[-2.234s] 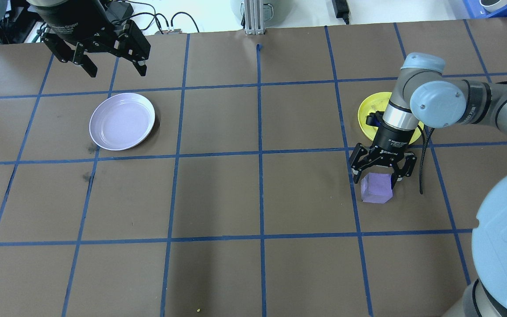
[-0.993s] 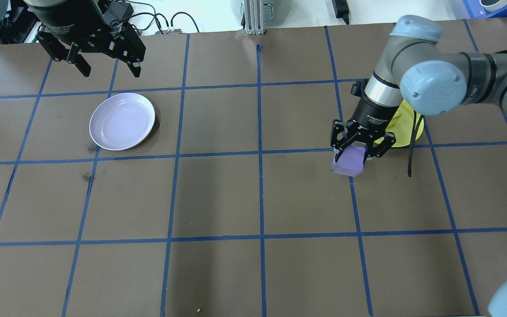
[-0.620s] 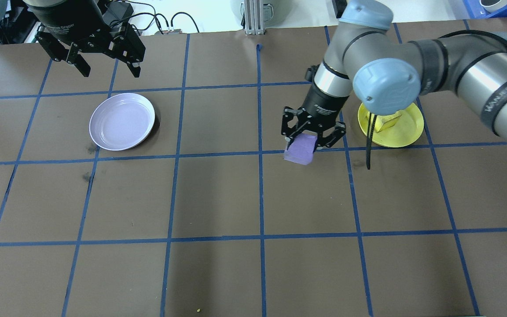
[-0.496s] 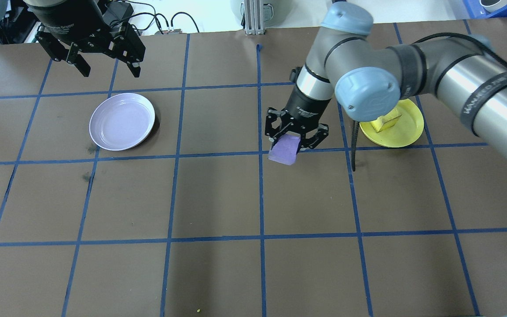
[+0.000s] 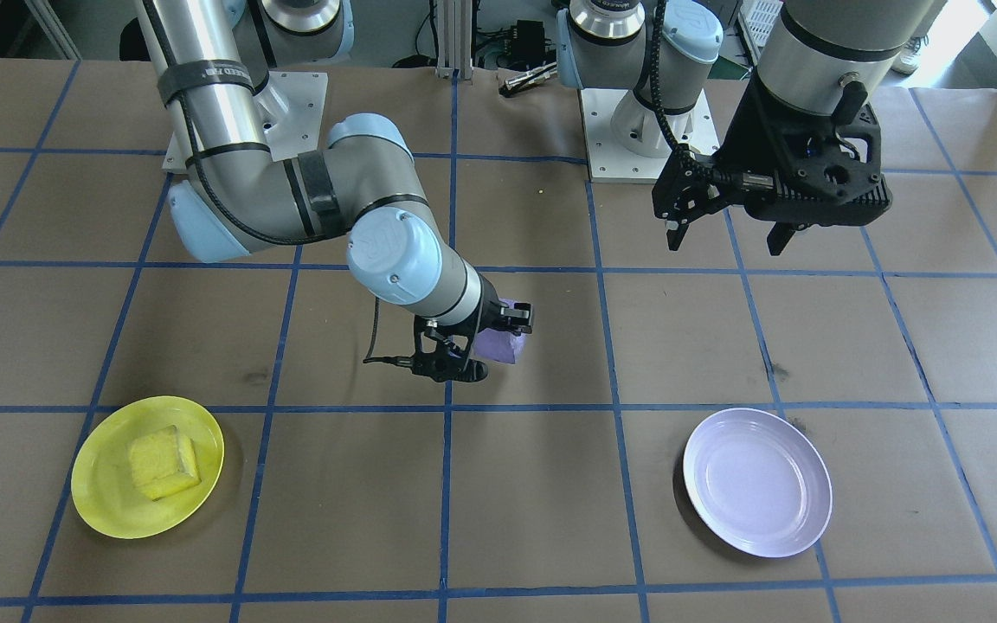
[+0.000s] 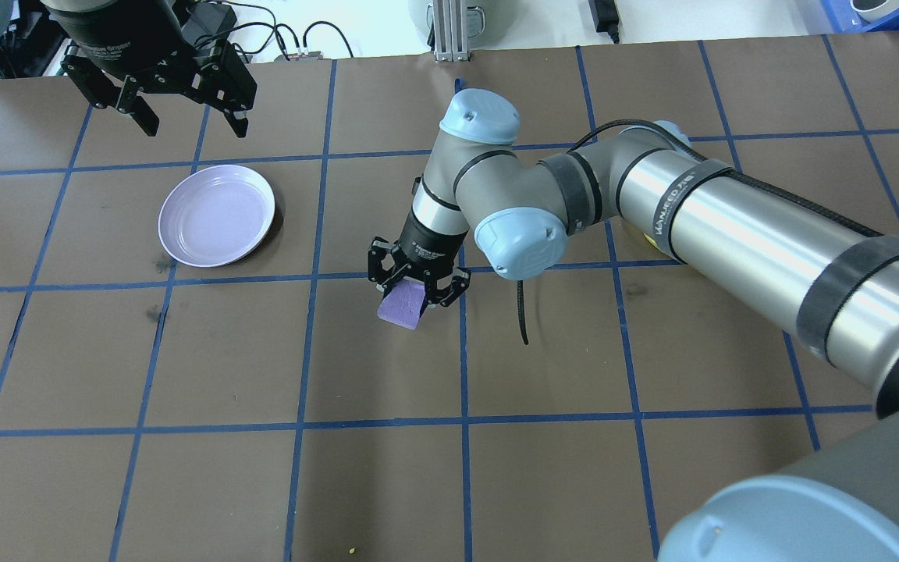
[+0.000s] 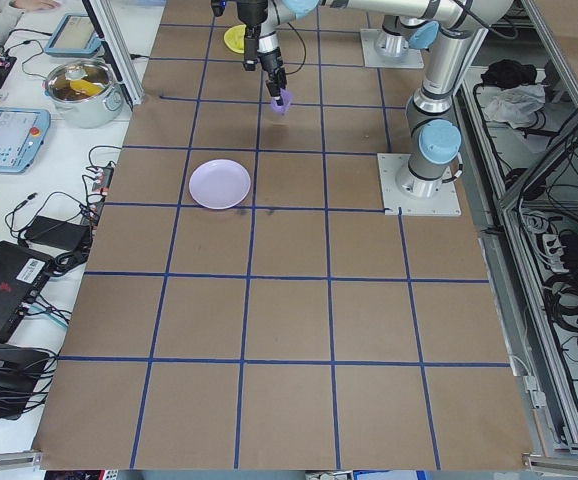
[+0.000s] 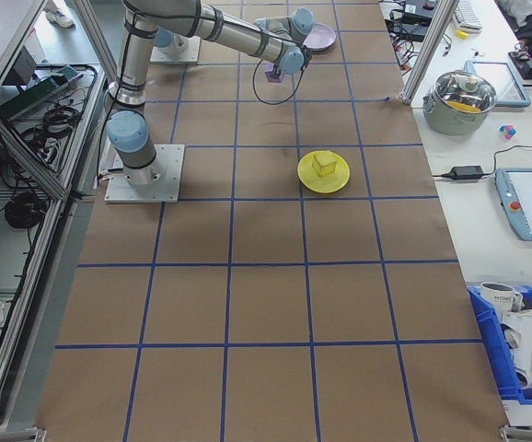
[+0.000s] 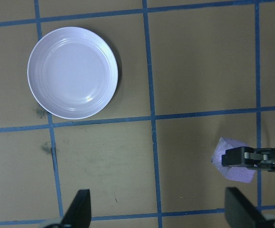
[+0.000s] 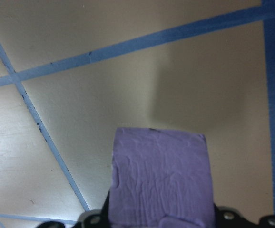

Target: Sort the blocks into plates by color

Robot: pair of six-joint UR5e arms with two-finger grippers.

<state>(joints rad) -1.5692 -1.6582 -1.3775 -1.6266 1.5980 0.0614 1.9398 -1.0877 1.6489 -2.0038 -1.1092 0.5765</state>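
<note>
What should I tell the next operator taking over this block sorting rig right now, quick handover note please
Right gripper: jaws shut on the purple block, carried above the table near its middle, partway between the two plates.
Left gripper: jaws open, empty, hovering beyond the lavender plate.
Done: the yellow block sits in the yellow plate.
Left: bring the purple block over to the lavender plate, which holds nothing yet, and release it there.
</note>
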